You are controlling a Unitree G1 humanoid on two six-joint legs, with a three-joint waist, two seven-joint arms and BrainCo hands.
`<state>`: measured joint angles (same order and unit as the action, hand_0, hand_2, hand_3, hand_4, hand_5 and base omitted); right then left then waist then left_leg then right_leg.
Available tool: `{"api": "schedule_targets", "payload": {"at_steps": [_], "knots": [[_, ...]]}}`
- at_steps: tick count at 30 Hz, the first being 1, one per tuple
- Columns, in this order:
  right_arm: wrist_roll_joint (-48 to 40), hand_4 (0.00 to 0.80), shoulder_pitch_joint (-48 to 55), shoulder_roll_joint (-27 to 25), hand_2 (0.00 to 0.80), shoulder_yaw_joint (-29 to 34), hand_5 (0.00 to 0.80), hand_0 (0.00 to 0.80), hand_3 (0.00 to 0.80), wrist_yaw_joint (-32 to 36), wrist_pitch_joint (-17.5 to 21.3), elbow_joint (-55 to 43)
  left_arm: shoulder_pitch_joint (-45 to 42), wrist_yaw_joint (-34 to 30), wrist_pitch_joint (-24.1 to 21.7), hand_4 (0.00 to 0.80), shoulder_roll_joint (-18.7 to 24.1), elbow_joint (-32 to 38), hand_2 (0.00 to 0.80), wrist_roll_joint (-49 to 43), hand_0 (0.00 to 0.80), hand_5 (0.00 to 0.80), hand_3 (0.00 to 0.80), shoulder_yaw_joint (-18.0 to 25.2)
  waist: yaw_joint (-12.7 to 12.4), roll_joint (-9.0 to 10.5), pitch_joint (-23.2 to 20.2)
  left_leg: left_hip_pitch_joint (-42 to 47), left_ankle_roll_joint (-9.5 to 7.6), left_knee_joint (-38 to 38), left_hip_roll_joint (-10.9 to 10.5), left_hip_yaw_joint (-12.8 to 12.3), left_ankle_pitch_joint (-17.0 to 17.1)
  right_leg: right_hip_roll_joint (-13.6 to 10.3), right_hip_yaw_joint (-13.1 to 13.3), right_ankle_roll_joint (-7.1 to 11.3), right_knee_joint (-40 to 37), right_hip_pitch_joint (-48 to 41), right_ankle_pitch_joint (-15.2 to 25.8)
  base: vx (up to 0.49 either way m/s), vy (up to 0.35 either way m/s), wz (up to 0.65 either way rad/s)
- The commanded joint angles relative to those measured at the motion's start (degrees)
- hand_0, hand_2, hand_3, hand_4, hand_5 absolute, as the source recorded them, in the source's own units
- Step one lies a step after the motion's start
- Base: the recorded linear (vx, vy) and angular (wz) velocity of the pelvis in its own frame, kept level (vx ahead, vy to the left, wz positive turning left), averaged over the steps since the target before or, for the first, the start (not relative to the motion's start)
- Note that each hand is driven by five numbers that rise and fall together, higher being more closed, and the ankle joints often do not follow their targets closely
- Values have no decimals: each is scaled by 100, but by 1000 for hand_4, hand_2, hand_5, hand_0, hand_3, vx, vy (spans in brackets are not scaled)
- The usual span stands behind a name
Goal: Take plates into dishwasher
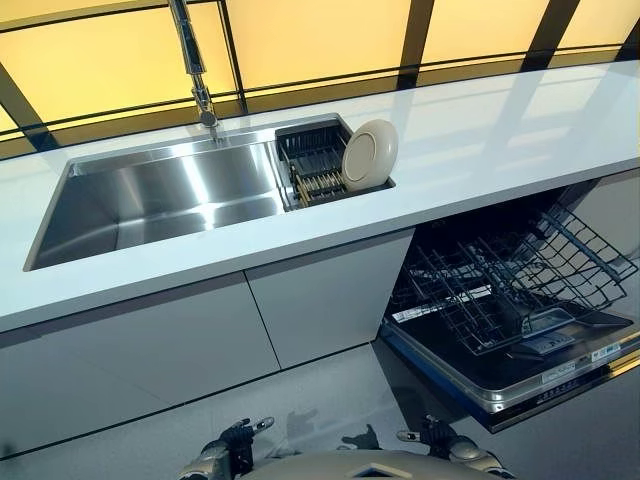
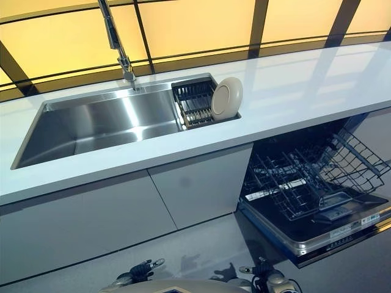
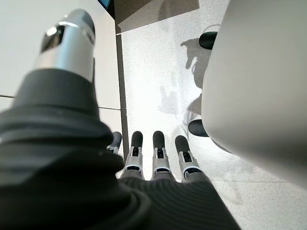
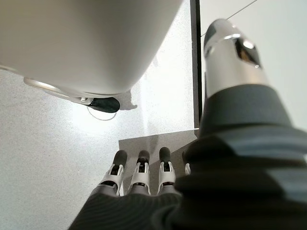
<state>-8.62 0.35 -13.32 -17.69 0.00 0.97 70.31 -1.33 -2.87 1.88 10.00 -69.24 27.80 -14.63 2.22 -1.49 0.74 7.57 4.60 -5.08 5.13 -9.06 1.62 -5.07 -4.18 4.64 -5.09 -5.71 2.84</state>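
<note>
Nothing picked up yet, so this is step one. The plate stands on edge in the drying rack at the sink's right end, set into the white surface. Left hand and right hand hang low with fingers straight, holding nothing. Next up, probably reach for the plate, then carry it to the open dishwasher's lower rack.

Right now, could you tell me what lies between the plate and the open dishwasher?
In the left eye view, only bare white countertop separates the plate from the dishwasher.
</note>
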Motion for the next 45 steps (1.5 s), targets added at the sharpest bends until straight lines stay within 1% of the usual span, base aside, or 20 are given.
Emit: {"api": "schedule_targets", "payload": {"at_steps": [1,4,6,10,18,21,23,27,29,32,36,39,40,41,43,44,45], "knots": [[39,0,-453,240,0,-132,0,0,0,44,216,226,488,-133,-118,0,-239,-465,0,-73,0,0,0,-16,-20,123,208,125,-579,8,-652,-35,-280,439,-234,-192,9,-81,10,0,0,0],[49,0,-443,244,0,-136,0,0,0,44,231,228,468,-226,-248,0,-250,-451,0,38,0,0,0,-8,-22,127,205,128,-575,8,-650,-37,-281,440,-236,-190,9,-83,12,0,0,0],[43,0,-445,242,0,-135,0,0,0,42,229,225,471,-227,-195,0,-252,-435,0,2,0,0,0,5,-25,130,204,127,-574,8,-648,-42,-283,439,-234,-189,9,-86,6,0,0,0],[35,0,-457,242,0,-134,0,0,0,45,218,223,474,-235,-246,0,-261,-427,0,77,0,0,0,-19,-26,133,214,137,-575,8,-645,-45,-286,443,-231,-189,9,-94,7,0,0,0],[0,0,-461,250,0,-120,0,0,0,104,261,265,465,-461,-218,0,-283,-434,0,353,0,0,0,31,-34,134,206,139,-574,8,-646,-52,-288,441,-241,-193,9,-99,4,0,0,0],[-96,0,-451,263,0,-121,0,0,0,213,395,246,452,-538,-220,0,-293,-420,0,412,0,0,0,54,-40,135,212,145,-576,8,-646,-49,-285,443,-246,-198,9,-108,7,0,0,0],[-224,0,-461,254,0,-123,0,0,0,414,592,188,453,-558,-217,0,-290,-396,0,423,0,0,0,63,-40,135,226,154,-571,8,-644,-46,-284,442,-254,-197,9,-117,11,0,0,0],[-583,0,-513,161,0,-185,0,0,0,853,996,-288,439,-558,-135,0,-181,-309,0,360,0,0,0,73,-41,163,278,145,-560,8,-635,-70,-267,437,-278,-190,9,-118,26,0,0,0],[-617,0,-514,129,0,-201,0,0,0,885,1052,-447,437,-568,-112,0,-140,-290,0,371,0,0,0,87,-34,170,290,137,-562,8,-635,-79,-265,439,-281,-190,9,-108,29,0,0,0],[-585,0,-500,91,0,-228,0,0,0,936,1243,-731,411,-538,-75,0,-83,-281,0,387,0,0,0,125,-17,183,304,119,-571,8,-630,-100,-265,446,-310,-189,32,-100,9,-26,-48,0],[-618,0,-486,143,0,-278,0,0,0,929,1336,-775,364,-514,-97,0,-52,-296,0,367,0,0,0,146,-12,183,323,148,-586,8,-604,-102,-263,466,-341,-221,222,-93,-118,-1,-95,0],[-707,0,-493,198,0,-318,0,0,0,988,1388,-841,357,-423,-50,0,-29,-273,0,279,0,0,0,158,15,187,385,212,-554,42,-473,-139,-200,545,-364,-313,553,-56,-327,16,-193,1],[-731,0,-500,200,0,-341,0,0,0,1000,1392,-876,367,-388,-41,0,-38,-254,0,265,0,0,0,166,25,209,416,197,-542,205,-447,-113,-226,573,-319,-361,608,-45,-357,35,-191,1],[-803,0,-502,187,0,-361,0,0,0,1025,1406,-930,360,-329,-30,0,-50,-229,0,256,0,0,0,179,33,253,455,136,-543,536,-458,-69,-339,585,-264,-419,648,-28,-374,45,-161,2],[-892,0,-510,156,0,-365,0,0,0,1044,1405,-1014,345,-236,-30,0,-61,-195,0,264,0,0,0,219,55,329,513,-5,-553,1098,-506,-127,-564,582,-217,-502,700,-10,-411,65,-175,4],[-1071,0,-477,61,0,-353,0,0,0,980,1312,-1447,336,-156,-47,0,-37,-92,0,311,0,0,0,269,1,449,678,-670,-380,2161,-398,-187,-297,545,-275,-617,745,-42,-394,66,-195,6],[-1098,0,-472,21,0,-339,0,0,0,976,1294,-1568,322,-154,-75,0,-34,-62,0,351,0,0,0,267,-35,462,730,-898,-339,2347,-409,-152,-166,543,-263,-630,753,-58,-383,73,-169,12]]}}
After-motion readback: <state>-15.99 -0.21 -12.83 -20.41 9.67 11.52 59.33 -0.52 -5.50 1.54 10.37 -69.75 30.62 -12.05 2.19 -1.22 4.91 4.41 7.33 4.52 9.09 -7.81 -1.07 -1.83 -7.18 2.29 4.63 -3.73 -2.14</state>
